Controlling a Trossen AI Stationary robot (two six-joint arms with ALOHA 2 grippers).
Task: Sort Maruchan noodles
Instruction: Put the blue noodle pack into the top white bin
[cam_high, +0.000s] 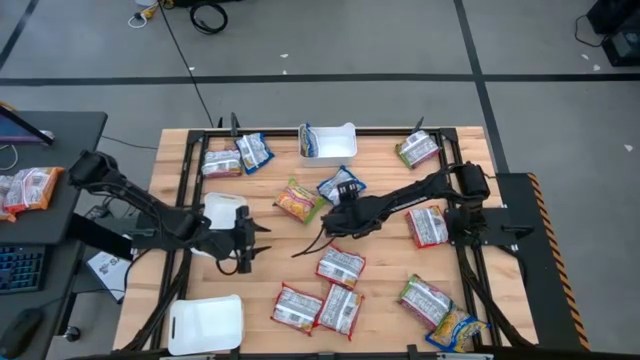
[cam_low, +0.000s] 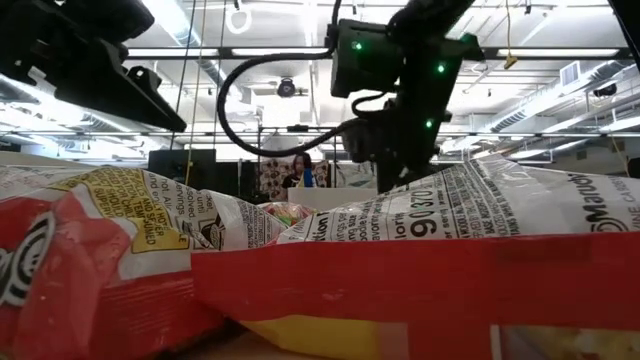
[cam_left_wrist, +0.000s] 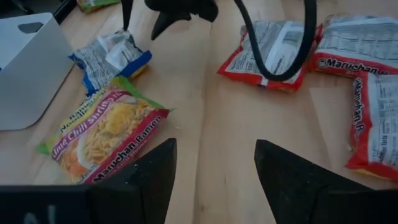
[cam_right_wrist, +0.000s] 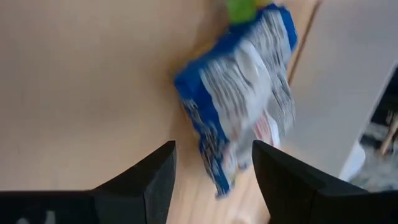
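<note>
Maruchan noodles lay scattered over the wooden table (cam_high: 385, 290) when I looked down from above. A blue-white packet (cam_high: 341, 185) sat near the middle, just beside a green-yellow packet (cam_high: 299, 200). The right gripper (cam_high: 337, 223) hung just in front of that blue one, its fingers apart with nothing between them. Red-white packets (cam_high: 318, 307) lay near the front edge, another red-white one (cam_high: 341, 266) sat closer to the middle, and more packets rested toward the back corners and the front right corner. A white tray (cam_high: 335, 143) stood at the back with a blue packet in it, a second tray (cam_high: 223, 212) sat under the left arm, and a third (cam_high: 206, 325) lay at the front left. The left gripper (cam_high: 246, 246) hovered beside the second tray, fingers spread and empty.

From table height, red-white wrappers (cam_low: 420, 270) filled the foreground, and the right arm's dark wrist (cam_low: 400, 80) with green lights hung above them. A person (cam_low: 300, 172) showed far back in the room.

Through the left wrist camera, the left fingers (cam_left_wrist: 149, 180) stood wide over bare wood, with the green-yellow packet (cam_left_wrist: 102, 137), the blue one (cam_left_wrist: 111, 57) and three red-white packets (cam_left_wrist: 273, 53) ahead.

Through the right wrist camera, the right fingers (cam_right_wrist: 155, 180) stood well apart, the blue-white packet (cam_right_wrist: 242, 93) lying loose ahead of them, next to a white tray (cam_right_wrist: 348, 74).
</note>
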